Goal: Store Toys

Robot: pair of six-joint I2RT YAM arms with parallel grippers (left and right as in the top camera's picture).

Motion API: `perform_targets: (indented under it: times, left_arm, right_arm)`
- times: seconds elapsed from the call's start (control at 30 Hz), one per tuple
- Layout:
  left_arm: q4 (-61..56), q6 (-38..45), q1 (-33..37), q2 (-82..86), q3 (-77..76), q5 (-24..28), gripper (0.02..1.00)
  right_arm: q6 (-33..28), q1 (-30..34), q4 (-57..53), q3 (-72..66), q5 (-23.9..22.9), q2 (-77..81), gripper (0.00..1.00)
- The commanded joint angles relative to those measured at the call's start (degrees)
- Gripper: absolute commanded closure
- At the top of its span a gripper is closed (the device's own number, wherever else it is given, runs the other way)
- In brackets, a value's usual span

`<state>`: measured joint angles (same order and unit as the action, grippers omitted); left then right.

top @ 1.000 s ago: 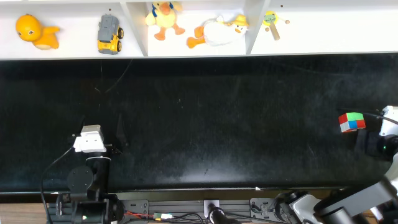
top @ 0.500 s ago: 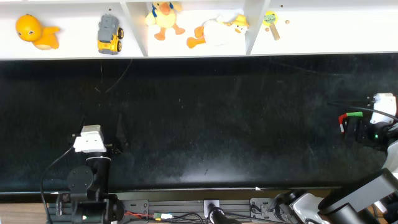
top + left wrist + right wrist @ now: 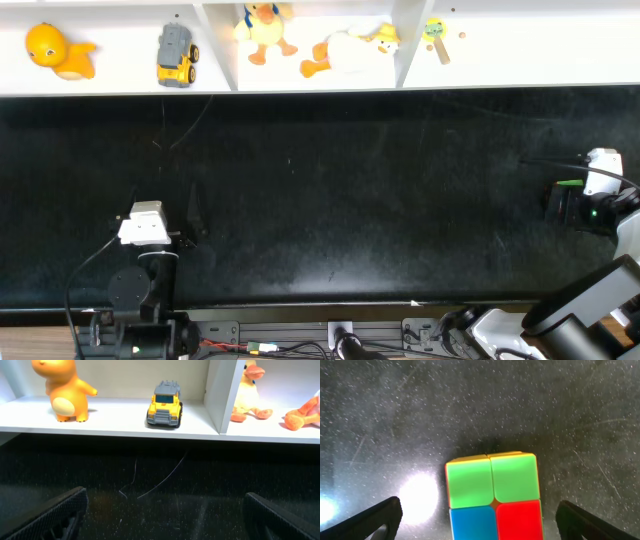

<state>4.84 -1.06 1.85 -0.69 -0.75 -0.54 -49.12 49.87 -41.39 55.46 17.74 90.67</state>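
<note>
A colour cube (image 3: 492,494) with green, blue and red tiles lies on the black table at the far right. My right gripper (image 3: 482,512) hangs directly over it, open, with one finger on either side and no contact visible. From above, the right gripper (image 3: 562,204) covers most of the cube, and a green sliver (image 3: 568,184) peeks out. My left gripper (image 3: 162,507) stands open and empty low over the table at the near left, facing the shelf. From above, the left gripper (image 3: 192,216) sits beside its wrist camera.
A white shelf (image 3: 320,80) runs along the table's far edge. It holds an orange toy dinosaur, a yellow truck (image 3: 176,54), a plush duck (image 3: 264,30), a lying white plush (image 3: 350,50) and a small wooden toy (image 3: 438,38).
My right gripper has swung in from the right edge to above the cube, which it now mostly hides in the top view. The left arm has stayed still.
</note>
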Motion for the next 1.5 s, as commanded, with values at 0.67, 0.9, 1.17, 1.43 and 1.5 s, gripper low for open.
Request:
perform_targets:
  times: [0.67, 0.9, 1.17, 1.43, 1.5]
  left_arm:
    - [-0.1, 0.9, 0.1, 0.5, 0.3, -0.5, 0.02]
    - [-0.1, 0.9, 0.1, 0.5, 0.3, -0.5, 0.02]
    - [-0.1, 0.9, 0.1, 0.5, 0.3, -0.5, 0.02]
    - [-0.1, 0.9, 0.1, 0.5, 0.3, -0.5, 0.02]
    - [-0.1, 0.9, 0.1, 0.5, 0.3, -0.5, 0.02]
  right_arm:
    - [2.4, 0.0, 0.5, 0.1, -2.6, 0.1, 0.358]
    - [2.7, -0.7, 1.3, 0.1, -2.8, 0.0, 0.505]
    - [5.6, -5.0, 1.2, 0.3, -3.9, -3.2, 0.533]
    - [10.4, -12.6, -1.1, 7.7, -3.9, -6.0, 0.527]
    - [11.6, -14.1, -1.8, 10.7, -3.9, -6.0, 0.527]
